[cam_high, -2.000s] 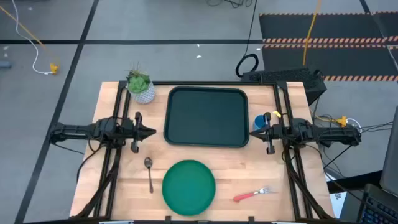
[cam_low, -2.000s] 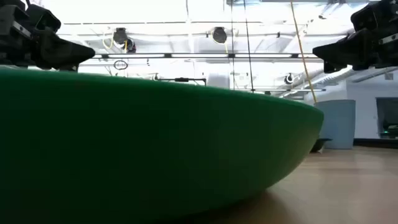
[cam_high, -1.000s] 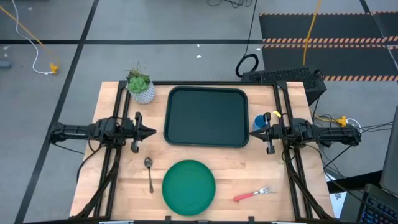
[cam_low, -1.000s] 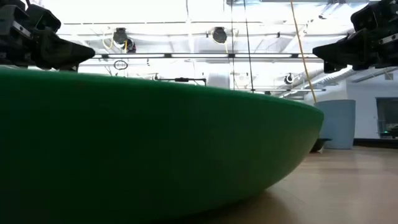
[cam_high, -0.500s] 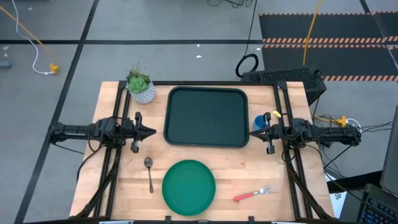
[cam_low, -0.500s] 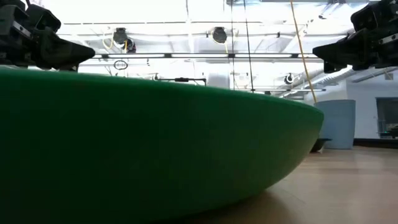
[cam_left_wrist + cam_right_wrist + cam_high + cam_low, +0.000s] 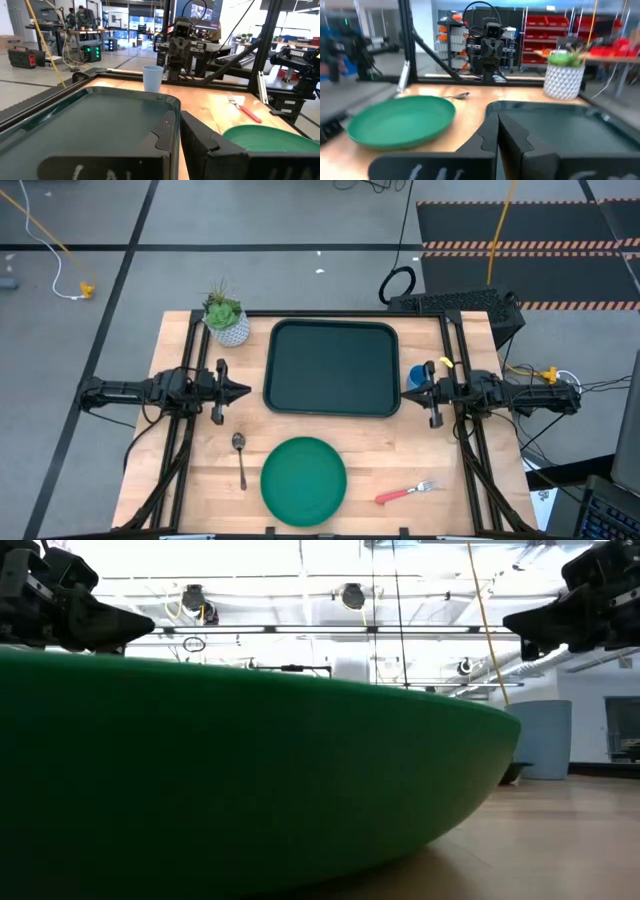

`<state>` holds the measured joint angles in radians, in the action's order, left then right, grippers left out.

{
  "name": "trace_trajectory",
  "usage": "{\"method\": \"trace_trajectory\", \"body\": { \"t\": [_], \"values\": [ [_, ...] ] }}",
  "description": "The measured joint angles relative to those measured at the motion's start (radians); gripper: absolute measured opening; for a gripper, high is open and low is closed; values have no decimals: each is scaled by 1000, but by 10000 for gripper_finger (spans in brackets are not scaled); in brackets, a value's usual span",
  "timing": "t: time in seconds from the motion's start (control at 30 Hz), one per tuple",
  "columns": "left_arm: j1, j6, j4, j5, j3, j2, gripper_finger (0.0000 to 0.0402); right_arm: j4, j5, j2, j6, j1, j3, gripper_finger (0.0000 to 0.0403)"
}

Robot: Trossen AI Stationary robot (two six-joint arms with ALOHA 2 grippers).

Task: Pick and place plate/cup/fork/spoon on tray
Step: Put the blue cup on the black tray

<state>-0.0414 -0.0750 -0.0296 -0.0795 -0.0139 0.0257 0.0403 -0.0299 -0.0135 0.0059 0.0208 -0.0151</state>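
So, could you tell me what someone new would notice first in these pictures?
Probably the big green plate at the table's near edge, which almost fills the low view, and the dark empty tray in the middle. The left pincer and right pincer hang shut on either side of the tray, facing each other, holding nothing.
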Motion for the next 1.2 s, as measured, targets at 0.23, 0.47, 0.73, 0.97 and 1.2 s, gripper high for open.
{"method": "trace_trajectory", "body": {
  "t": [0.23,0.47,0.73,0.97,1.2],
  "values": [
    [0,0,-1,0,0,0,31,14,1,0,98,0,0,0],
    [0,0,-4,-2,0,0,31,221,-28,0,89,0,-47,0],
    [1,0,-34,-3,0,0,31,76,-25,-109,25,1,-378,0],
    [1,0,-33,-2,0,0,31,-186,-22,-324,11,1,-744,0],
    [1,0,-34,-2,0,0,31,-532,90,-570,71,1,-1067,0]
  ]
}}
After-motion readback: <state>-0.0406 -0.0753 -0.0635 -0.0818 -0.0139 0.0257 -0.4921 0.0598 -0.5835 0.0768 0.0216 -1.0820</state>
